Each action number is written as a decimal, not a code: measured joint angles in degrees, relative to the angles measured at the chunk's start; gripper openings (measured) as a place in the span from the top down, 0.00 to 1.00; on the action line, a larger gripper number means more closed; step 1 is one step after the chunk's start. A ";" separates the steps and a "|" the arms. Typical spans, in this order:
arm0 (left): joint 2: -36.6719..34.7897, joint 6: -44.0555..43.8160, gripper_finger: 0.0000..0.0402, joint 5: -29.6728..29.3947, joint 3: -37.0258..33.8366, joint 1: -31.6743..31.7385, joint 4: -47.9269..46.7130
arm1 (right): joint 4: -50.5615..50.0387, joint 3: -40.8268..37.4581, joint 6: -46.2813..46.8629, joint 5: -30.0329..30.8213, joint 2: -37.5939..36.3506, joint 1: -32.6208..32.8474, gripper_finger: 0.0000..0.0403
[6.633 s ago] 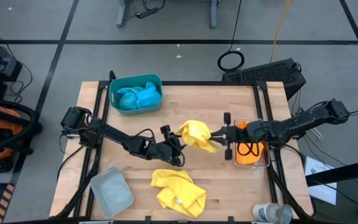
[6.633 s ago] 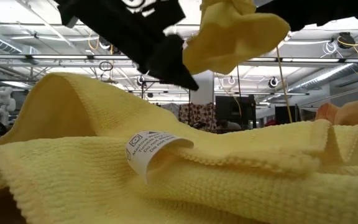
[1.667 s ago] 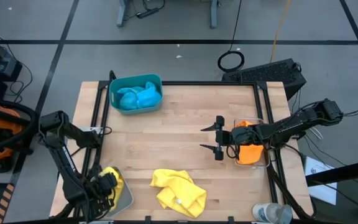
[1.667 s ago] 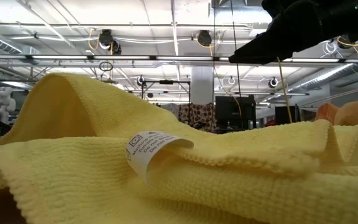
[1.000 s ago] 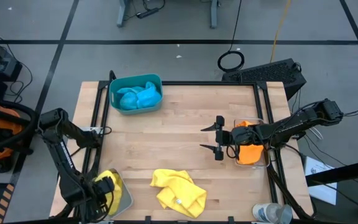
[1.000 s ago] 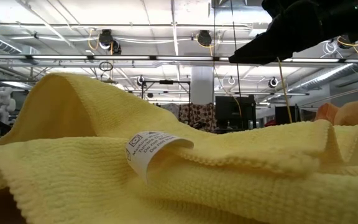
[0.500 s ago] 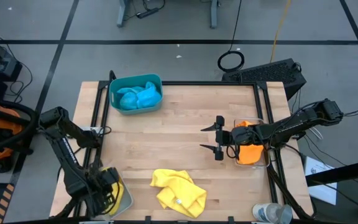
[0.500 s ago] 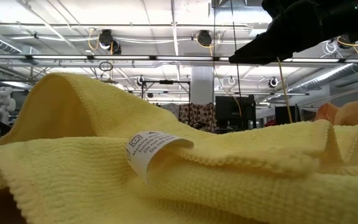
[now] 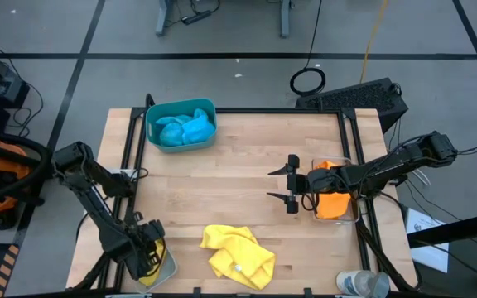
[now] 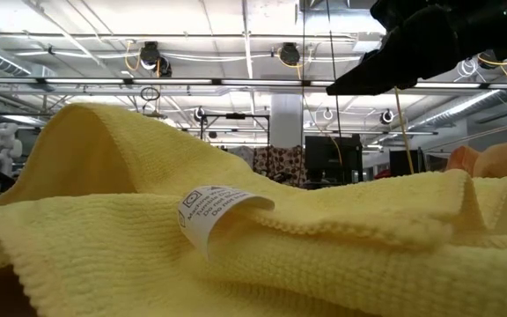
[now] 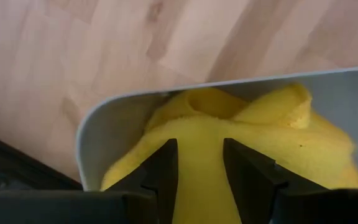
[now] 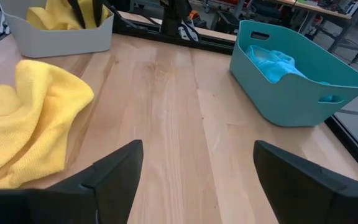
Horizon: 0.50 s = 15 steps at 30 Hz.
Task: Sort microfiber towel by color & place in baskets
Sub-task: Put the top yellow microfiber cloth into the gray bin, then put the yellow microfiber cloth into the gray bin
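One yellow towel (image 11: 241, 130) is being pressed down into the pale grey basket (image 9: 168, 266) at the lower left of the overhead picture, with the left gripper (image 9: 146, 248) sitting right on top of it. In the left wrist picture the two dark fingers (image 11: 166, 168) are being kept narrowly apart over the yellow cloth, so the towel is lying loose inside the basket.

The second yellow towel (image 9: 237, 253) is lying crumpled on the wooden table (image 9: 247, 157), bottom centre of the overhead picture, just right of the grey basket and not touching it. In the level table-top picture it's filling about the lower half of the frame (image 10: 236, 264), white label (image 10: 208, 210) sticking up.

The two blue towels (image 9: 185, 128) are bunched in the teal basket (image 9: 180, 108) at the upper left. Something orange (image 9: 331, 203) is sitting in the clear basket (image 9: 354, 217) at the right edge.

The right gripper (image 9: 291, 183) is being held spread wide and empty, right of centre, just left of the clear basket.
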 joint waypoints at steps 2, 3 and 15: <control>0.00 -0.02 0.67 -0.37 -1.58 0.22 1.01 | 0.02 0.00 0.02 0.00 0.00 0.00 0.26; 0.02 0.05 0.67 -0.47 -1.81 0.28 0.89 | 0.00 0.00 0.02 0.00 0.00 0.00 0.26; -0.72 1.18 0.67 -0.59 10.13 2.05 -8.79 | 0.23 0.02 9.57 -8.40 1.68 1.01 0.26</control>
